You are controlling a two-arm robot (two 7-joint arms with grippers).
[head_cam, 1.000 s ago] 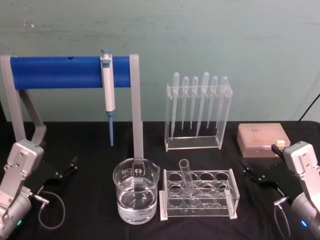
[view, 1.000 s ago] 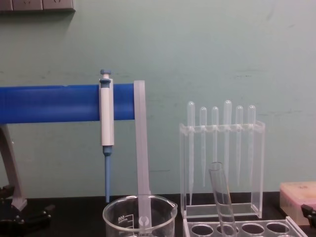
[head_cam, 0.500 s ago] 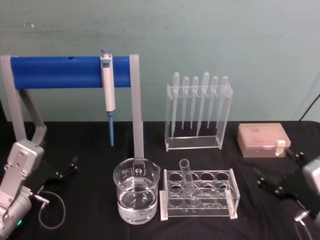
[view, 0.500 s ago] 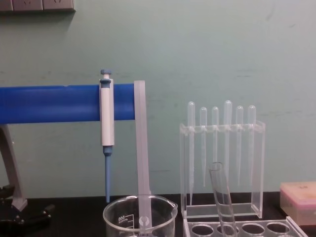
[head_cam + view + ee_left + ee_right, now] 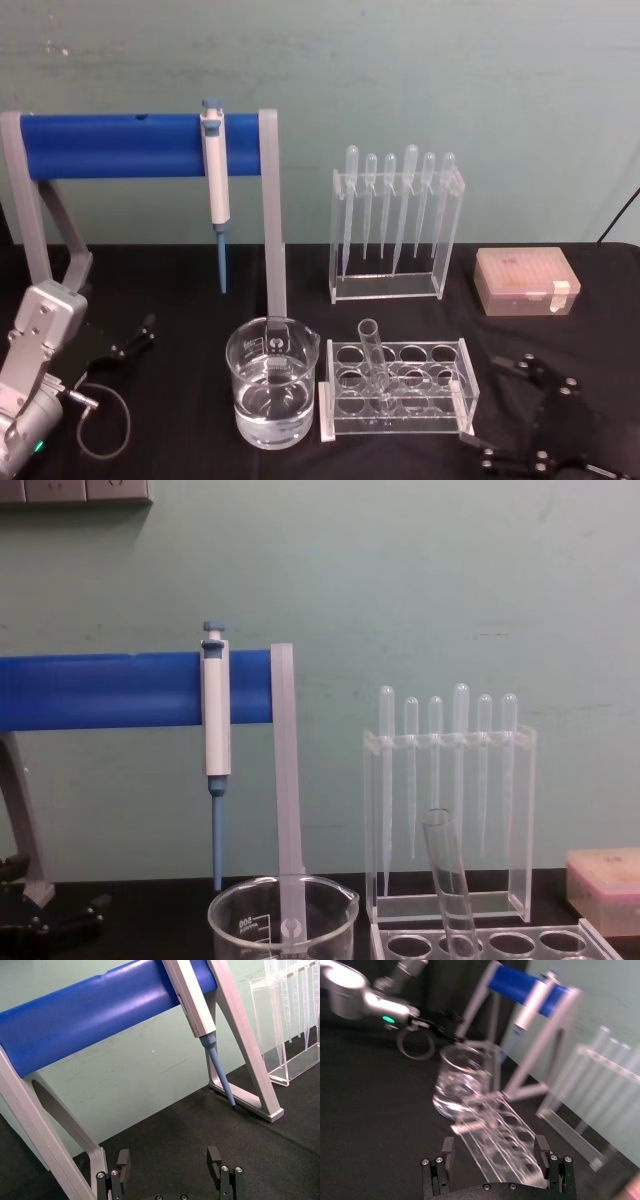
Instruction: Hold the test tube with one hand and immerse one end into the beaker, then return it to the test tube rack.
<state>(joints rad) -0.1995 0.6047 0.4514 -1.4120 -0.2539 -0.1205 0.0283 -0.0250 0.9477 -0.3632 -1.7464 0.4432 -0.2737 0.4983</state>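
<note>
The test tube [image 5: 372,356] leans in the clear rack [image 5: 455,415], its open rim up; in the chest view the test tube [image 5: 447,880] rises above the rack [image 5: 590,940]. Just left of the rack stands the beaker [image 5: 272,385], partly filled with water, and its rim shows in the chest view as beaker [image 5: 283,912]. My right gripper [image 5: 487,405] is open, at the rack's right end and facing it. In the right wrist view the gripper [image 5: 494,1149] frames the rack [image 5: 505,1140], with the beaker [image 5: 462,1080] beyond. My left gripper [image 5: 135,338] rests open at the left, and its own view shows the gripper [image 5: 169,1160] holding nothing.
A grey stand with a blue bar [image 5: 120,143] holds a blue-and-white micropipette [image 5: 215,185] behind the beaker. An acrylic holder of thin pipettes [image 5: 397,225] stands at the back. A pink tip box [image 5: 525,281] sits at the back right. A cable loop [image 5: 105,420] lies by the left arm.
My right gripper has swung up and inward from beside the pink box to the rack's right end, turning to face the rack. The left arm, test tube and beaker have not moved.
</note>
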